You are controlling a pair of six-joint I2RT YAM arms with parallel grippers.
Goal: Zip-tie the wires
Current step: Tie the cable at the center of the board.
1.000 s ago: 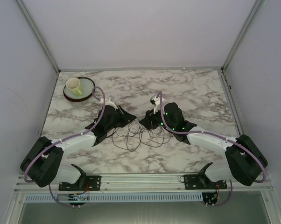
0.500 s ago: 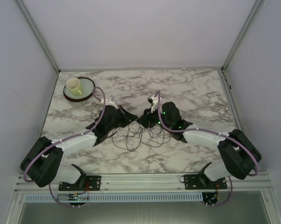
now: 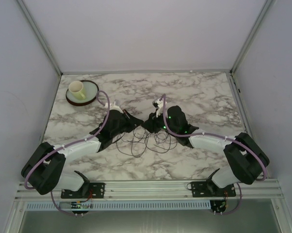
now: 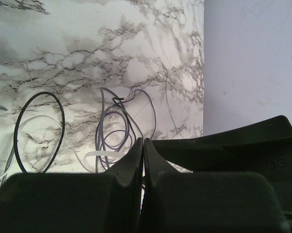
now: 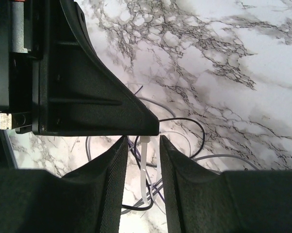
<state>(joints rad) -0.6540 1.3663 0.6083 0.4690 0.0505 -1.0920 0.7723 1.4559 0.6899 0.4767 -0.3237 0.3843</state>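
Centrally on the marble table [image 3: 204, 97], the wires [image 3: 144, 141] lie in loose dark loops, just on the near side of both grippers, whose tips almost meet above them. Left gripper [image 4: 142, 141]: fingers pressed flat together, no gap; strands run under its tips, and I cannot tell whether one is pinched. Right gripper [image 5: 142, 141]: jaws parted narrowly, a white zip tie [image 5: 145, 167] standing in the gap, seemingly clear of both pads, with wire loops on the table directly beneath. Far-left corner: pale mug [image 3: 76, 89] on a plate [image 3: 91, 92], well apart from the wires.
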